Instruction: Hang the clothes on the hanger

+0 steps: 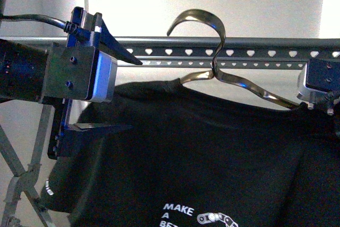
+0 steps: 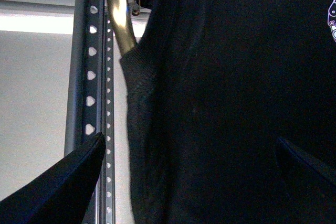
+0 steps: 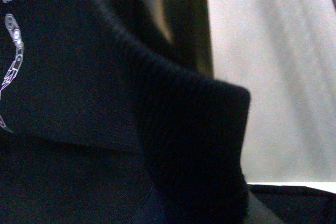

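Front view: matte black shirt [image 1: 212,152] hangs on a shiny curved metal hook [image 1: 221,38] that crosses the grey rail [image 1: 255,52] pierced with heart holes; left gripper [image 1: 135,94] spread apart, blocking one shoulder; right gripper [image 1: 319,97] at the other shoulder, grip unclear.

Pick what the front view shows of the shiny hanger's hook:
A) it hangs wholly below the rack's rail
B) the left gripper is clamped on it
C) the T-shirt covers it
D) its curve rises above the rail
D: the hook arcs up past the top edge of the rail, bare of cloth, and the left gripper stands open off to one side, not touching it.
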{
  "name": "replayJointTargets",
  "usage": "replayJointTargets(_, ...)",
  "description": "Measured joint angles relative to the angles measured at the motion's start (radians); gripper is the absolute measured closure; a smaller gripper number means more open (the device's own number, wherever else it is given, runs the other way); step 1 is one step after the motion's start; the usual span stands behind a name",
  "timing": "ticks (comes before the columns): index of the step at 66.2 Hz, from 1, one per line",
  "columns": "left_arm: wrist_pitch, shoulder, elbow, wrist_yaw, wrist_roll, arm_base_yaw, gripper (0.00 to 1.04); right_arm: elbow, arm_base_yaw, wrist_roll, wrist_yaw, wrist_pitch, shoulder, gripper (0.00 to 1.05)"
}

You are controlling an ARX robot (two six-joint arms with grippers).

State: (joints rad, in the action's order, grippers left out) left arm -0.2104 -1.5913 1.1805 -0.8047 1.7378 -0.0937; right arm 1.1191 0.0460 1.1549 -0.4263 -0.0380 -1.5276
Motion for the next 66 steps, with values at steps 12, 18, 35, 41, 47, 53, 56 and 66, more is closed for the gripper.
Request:
replayJointTargets(12, 0.000, 0.000, 0.000, 0.000, 0.000, 0.000, 0.07, 0.046, 0.052, -0.091, 0.059, -0.246, -0.004, 0.97)
replayJointTargets(18, -0.016, 0.000, -0.003, 0.024, -0.029, -0.002, 0.07, 0.072, 0.069, -0.161, 0.040, -0.321, -0.004, 0.97)
replayJointTargets(35, -0.564, 0.002, -0.075, 0.742, -1.192, 0.019, 0.07, 0.134, 0.102, -0.476, -0.134, -0.499, 0.020, 1.01)
replayJointTargets(41, -0.517, 0.027, -0.054, 0.918, -1.588, 0.053, 0.07, 0.137, 0.121, -0.581, -0.169, -0.518, 0.025, 1.01)
replayJointTargets(47, -0.485, 0.047, -0.050, 0.940, -1.871, 0.090, 0.07, 0.158, 0.145, -0.700, -0.205, -0.517, 0.026, 1.01)
replayJointTargets(53, -0.458, 0.062, -0.052, 0.898, -1.997, 0.089, 0.07, 0.181, 0.157, -0.814, -0.219, -0.478, 0.026, 1.01)
replayJointTargets(56, -0.286, 0.108, -0.055, 0.826, -1.938, 0.091, 0.17, 0.201, 0.163, -0.862, -0.232, -0.461, 0.022, 1.01)
replayJointTargets(66, -0.259, 0.276, -0.302, 0.803, -1.789, 0.089, 0.45, 0.282, 0.175, -1.038, -0.249, -0.414, -0.012, 1.01)
